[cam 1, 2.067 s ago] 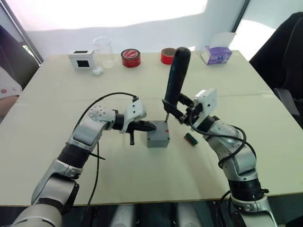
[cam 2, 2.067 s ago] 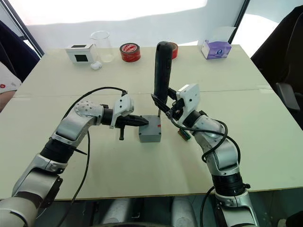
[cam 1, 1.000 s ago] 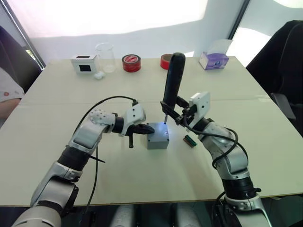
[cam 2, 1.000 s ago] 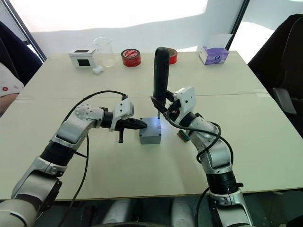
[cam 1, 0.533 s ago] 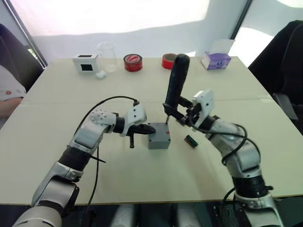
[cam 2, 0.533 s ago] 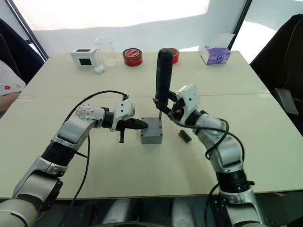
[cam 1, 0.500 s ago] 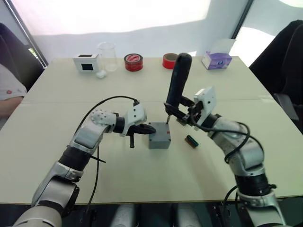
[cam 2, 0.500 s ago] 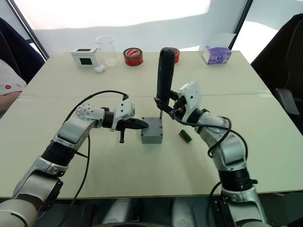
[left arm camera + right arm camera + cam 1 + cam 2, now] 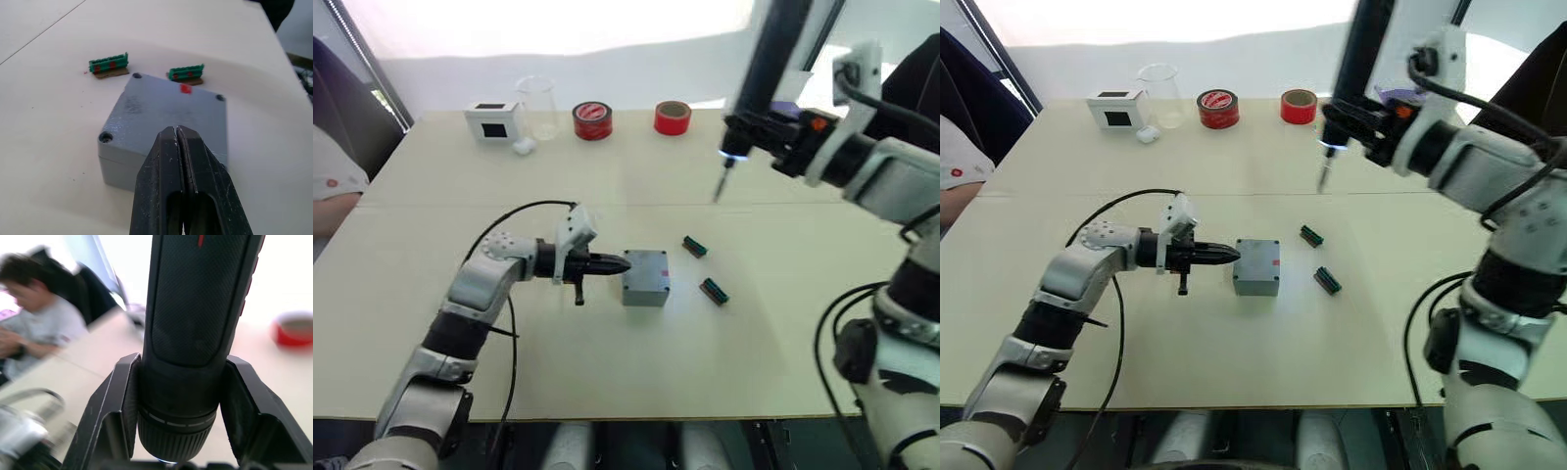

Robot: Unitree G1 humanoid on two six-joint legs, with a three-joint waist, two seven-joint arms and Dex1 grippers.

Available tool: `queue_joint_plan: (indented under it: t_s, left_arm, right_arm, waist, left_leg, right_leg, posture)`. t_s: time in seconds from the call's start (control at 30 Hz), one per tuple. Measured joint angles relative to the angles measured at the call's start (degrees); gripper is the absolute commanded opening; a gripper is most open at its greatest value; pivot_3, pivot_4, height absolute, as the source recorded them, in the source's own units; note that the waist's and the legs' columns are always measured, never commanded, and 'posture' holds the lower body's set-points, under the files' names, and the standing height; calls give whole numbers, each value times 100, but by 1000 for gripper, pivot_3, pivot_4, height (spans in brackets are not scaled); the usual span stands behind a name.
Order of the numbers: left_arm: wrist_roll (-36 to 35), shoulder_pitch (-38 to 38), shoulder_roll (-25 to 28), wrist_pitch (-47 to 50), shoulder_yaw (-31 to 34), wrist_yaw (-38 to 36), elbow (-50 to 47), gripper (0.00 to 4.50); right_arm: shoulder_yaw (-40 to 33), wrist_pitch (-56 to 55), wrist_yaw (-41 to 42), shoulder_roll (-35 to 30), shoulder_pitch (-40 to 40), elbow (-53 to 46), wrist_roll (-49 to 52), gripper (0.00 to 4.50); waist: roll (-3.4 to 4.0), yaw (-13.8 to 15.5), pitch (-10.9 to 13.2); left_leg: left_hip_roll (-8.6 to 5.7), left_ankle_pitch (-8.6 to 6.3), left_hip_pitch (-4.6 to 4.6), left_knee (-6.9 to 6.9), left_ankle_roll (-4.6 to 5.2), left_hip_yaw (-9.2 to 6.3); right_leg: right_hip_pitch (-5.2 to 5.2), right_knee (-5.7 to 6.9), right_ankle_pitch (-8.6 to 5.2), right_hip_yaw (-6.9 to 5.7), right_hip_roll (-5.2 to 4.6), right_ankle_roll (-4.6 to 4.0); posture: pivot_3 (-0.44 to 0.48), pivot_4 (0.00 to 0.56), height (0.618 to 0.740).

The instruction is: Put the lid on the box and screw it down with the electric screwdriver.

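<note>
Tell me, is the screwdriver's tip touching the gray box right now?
No, the right end effector holds the electric screwdriver high above the table, its lit tip well clear of the box.

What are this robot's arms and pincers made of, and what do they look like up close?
Both arms are silvery-grey rounded segments with black joints and loose black cables. Each wrist carries a white block. The left gripper and right gripper each have two black, matte, plastic-looking fingers, tapering to narrow tips.
</note>
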Motion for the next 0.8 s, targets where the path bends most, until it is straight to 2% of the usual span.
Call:
queue_joint_plan:
  t_s: [0.07,0.17,0.23,0.33,0.73,0.8]
  left_arm:
    - [-319,367,530,309,226,-169,-819,0]
    - [-610,514,774,663,410,-117,-1373,0]
    - [-810,522,797,824,401,-100,-1780,0]
    - [-1005,715,940,972,381,-60,-2273,0]
    - [-1104,892,1018,1079,199,396,-2445,0]
    - [-1108,982,1071,1088,199,454,-2469,0]
  right_arm:
    - [470,690,112,-1141,538,787,-464,1736]
    - [889,1046,375,-1602,1039,1608,-803,1736]
    - [1122,1050,693,-1610,1076,1857,-797,1736]
    - [1467,966,1222,-1626,1063,2023,-902,1736]
    - [2633,282,2437,-1438,676,2602,-1662,1736]
    - [2690,189,2544,-1429,674,2661,-1792,2752]
  waist:
    - [0,10,1]
    - [52,-73,36]
    - [87,-205,65]
    - [93,-285,71]
    - [80,-129,80]
    - [78,-127,80]
  left_leg:
    - [-5,-7,-1,-15,11,-2]
    - [-29,-11,-6,-19,21,20]
    - [-32,-13,-2,-18,26,37]
    - [-14,-13,3,-22,26,33]
    - [-16,-12,0,-6,24,22]
    - [-17,-12,0,-6,24,20]
  right_leg:
    - [12,-39,-9,0,-10,-16]
    - [3,-52,-5,7,-31,-10]
    - [0,-50,9,20,-31,16]
    - [0,-46,11,19,-5,27]
    - [9,-46,12,18,4,30]
    - [10,-45,12,17,4,30]
  posture:
    - [0,150,740]
    - [0,150,740]
    - [0,150,740]
    - [0,150,740]
    - [0,150,740]
    - [0,150,740]
